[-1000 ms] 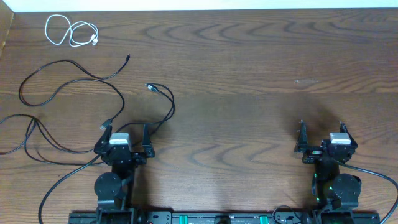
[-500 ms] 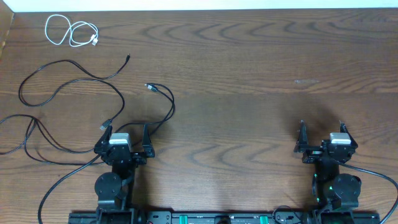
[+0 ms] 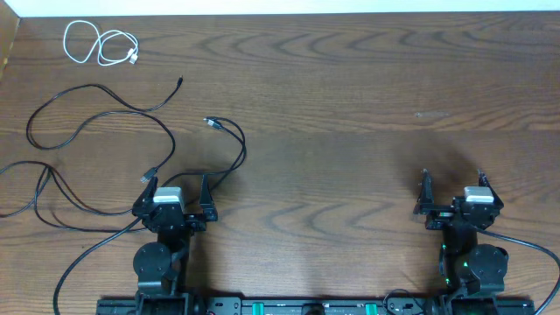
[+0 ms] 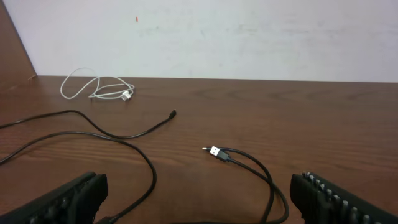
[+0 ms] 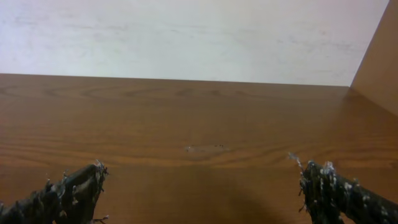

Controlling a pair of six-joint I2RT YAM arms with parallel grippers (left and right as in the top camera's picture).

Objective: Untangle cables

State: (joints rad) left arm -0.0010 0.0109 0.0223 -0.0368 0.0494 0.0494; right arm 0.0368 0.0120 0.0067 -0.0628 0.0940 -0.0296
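Resting near the front edge of the wooden table [image 3: 350, 105], the left gripper [image 3: 178, 182] and right gripper [image 3: 452, 179] both spread wide, gripping nothing. Black cables [image 4: 124, 136] sprawl toward the left edge, with strands lying well below the left fingers [image 4: 68, 198]. A coiled white cable [image 3: 102, 44] sits apart in the far left corner
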